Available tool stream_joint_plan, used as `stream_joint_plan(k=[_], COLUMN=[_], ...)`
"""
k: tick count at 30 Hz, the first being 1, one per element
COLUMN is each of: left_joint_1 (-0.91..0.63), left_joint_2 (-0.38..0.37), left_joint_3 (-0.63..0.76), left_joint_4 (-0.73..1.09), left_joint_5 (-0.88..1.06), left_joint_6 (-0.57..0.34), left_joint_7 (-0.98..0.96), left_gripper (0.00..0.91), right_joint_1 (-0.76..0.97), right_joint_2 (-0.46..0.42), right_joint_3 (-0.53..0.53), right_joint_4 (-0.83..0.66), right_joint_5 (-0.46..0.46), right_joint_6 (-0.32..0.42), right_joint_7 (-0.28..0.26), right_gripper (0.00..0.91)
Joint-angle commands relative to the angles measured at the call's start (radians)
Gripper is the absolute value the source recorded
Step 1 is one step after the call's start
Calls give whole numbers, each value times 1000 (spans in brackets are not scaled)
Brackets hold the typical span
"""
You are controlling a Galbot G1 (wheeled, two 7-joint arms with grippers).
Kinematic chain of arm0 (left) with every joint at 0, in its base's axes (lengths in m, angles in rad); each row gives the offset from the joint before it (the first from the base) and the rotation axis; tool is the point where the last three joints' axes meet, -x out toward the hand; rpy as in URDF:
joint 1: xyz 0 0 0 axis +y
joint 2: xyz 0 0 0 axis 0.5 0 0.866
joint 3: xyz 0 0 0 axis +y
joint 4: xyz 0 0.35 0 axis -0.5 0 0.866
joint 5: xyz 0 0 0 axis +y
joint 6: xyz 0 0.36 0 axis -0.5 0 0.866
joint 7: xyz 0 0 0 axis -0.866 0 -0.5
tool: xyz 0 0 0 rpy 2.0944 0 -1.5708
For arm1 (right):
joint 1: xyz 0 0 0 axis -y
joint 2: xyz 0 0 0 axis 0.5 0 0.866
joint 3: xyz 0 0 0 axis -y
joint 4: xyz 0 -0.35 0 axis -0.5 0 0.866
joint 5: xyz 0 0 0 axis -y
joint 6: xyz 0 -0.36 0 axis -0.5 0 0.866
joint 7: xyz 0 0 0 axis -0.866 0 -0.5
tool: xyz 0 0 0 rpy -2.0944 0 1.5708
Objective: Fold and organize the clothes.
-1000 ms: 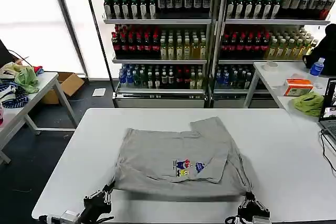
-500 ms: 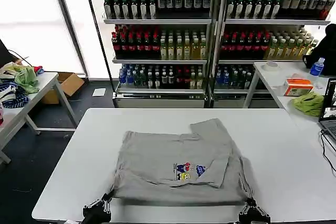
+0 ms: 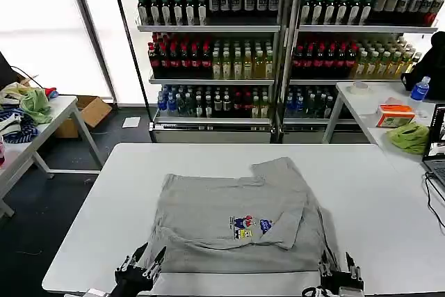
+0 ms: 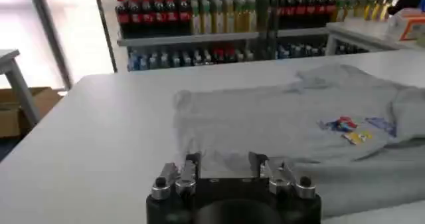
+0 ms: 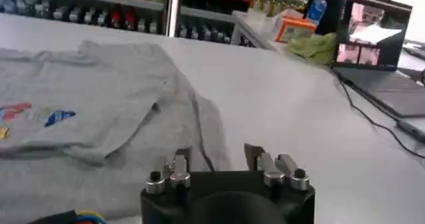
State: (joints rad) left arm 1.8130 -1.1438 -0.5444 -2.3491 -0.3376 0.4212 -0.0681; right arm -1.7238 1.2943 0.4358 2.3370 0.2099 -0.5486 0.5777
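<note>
Left gripper (image 3: 141, 267), lower left of the head view, and right gripper (image 3: 340, 268), lower right, are shown released, fingers spread at the near hem corners of the grey shirt (image 3: 233, 222). The shirt is laid partly folded at the centre of the white table (image 3: 90, 206).

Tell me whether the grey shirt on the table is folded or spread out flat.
Partly folded. The grey shirt has its right side and sleeve doubled over onto the front beside the chest print.
</note>
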Motion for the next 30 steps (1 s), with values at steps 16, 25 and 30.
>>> stream_joint_plan(k=[16,25,30], left_joint_1=[-608,-767,-828], left_joint_2=[247,171,167], left_joint_3=[16,131,191], left_joint_4=[319,471,559], left_joint_5=[-279,-306,-291], left_joint_6=[-67,-30,-29], left_joint_7=[255,200,208], left_gripper=[907,907,907], right_joint_1=[595,779,884], right_joint_2=[-117,-147,-154], right_joint_3=[65,-11,-41], right_joint_4=[-290,-474,-610], right_joint_5=[59,41,-25], right_joint_6=[-29,-27,78], right_joint_7=[-380,-476,-571], right_gripper=[907,907,907])
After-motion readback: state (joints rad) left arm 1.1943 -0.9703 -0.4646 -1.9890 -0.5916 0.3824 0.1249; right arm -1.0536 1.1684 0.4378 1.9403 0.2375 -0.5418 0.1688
